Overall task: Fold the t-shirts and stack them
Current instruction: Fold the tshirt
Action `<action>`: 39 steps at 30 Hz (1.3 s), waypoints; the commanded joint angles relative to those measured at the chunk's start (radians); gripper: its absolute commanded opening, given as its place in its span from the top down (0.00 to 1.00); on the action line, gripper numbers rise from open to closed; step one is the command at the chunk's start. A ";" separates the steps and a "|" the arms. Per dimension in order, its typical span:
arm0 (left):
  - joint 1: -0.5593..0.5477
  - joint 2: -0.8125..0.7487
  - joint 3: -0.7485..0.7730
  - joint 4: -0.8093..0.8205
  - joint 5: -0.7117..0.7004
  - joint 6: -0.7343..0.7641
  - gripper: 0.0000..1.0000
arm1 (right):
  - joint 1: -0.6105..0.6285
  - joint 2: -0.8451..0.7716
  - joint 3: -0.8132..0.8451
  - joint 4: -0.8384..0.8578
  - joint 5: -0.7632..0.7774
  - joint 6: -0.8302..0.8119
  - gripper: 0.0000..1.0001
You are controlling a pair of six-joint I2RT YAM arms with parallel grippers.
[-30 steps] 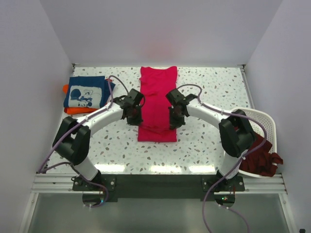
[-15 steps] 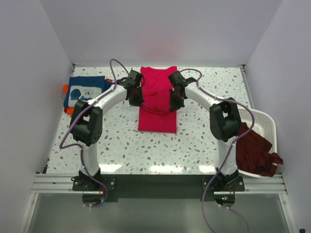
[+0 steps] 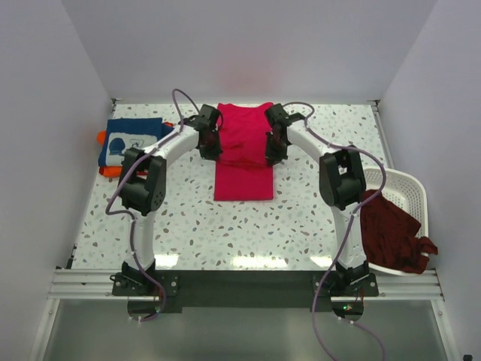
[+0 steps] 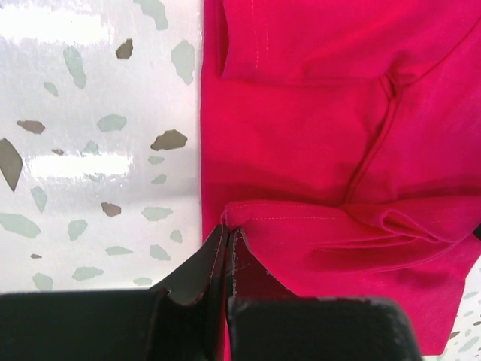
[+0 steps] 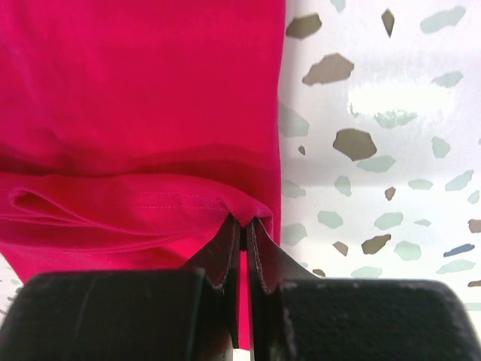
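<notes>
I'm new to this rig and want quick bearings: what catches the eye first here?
A bright pink shirt lies at the centre, a hemmed edge pinched at its two sides by the left end effector and the right end effector and doubled over the rest. A navy shirt sits at the far left, and dark maroon shirts spill from a white basket on the right.

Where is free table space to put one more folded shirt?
Bare: the table strip nearer than the pink shirt, and the far right corner beyond the basket. Crowded: the far left, with the navy stack.
</notes>
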 commanded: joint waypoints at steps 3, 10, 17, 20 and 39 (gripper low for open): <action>0.030 0.018 0.091 -0.012 -0.004 0.034 1.00 | -0.018 0.017 0.108 -0.033 -0.003 -0.017 1.00; 0.046 -0.011 0.186 -0.018 -0.021 0.019 0.32 | -0.048 -0.015 0.183 -0.025 -0.058 0.009 0.36; 0.046 -0.115 0.061 0.011 0.031 0.078 0.19 | -0.062 -0.110 0.117 -0.014 -0.094 0.004 0.32; 0.045 -0.186 -0.077 0.048 0.076 0.100 0.19 | -0.062 -0.149 0.021 0.009 -0.123 0.001 0.32; 0.042 -0.405 -0.568 0.211 0.191 0.092 0.19 | 0.039 -0.374 -0.512 0.158 -0.145 0.078 0.40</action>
